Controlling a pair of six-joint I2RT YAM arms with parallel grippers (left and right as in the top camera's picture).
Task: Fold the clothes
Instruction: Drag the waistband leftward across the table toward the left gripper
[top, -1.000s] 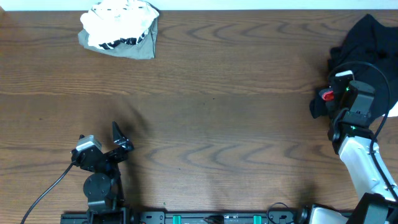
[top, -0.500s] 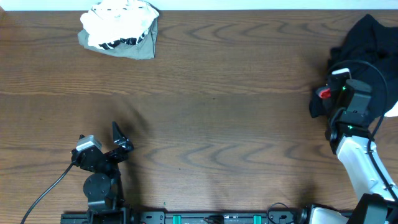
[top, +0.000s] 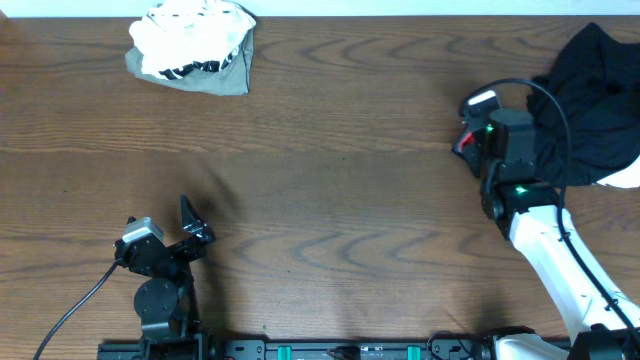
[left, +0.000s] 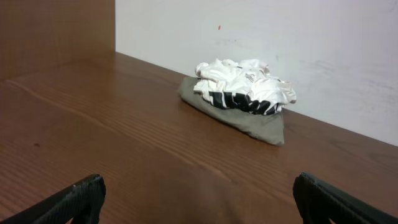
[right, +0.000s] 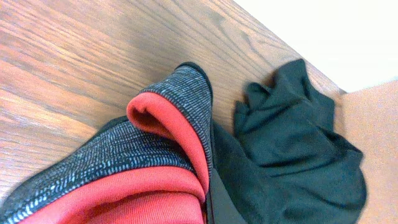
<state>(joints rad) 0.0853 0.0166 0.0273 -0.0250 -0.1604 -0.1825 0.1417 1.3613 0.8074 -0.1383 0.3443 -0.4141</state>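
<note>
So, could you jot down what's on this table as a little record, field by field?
Surface: wooden table
Far left corner: white and grey clothes, crumpled
Right edge: black clothes, heaped
Left tool: open, holding nothing, near the front edge
Right tool: gripping the grey and red part of the black heap

white-and-grey bundle (top: 192, 45): crumpled, far left; black garment (top: 600, 90): heaped, far right; its red-lined grey knit (right: 93, 163) part: bunched
</note>
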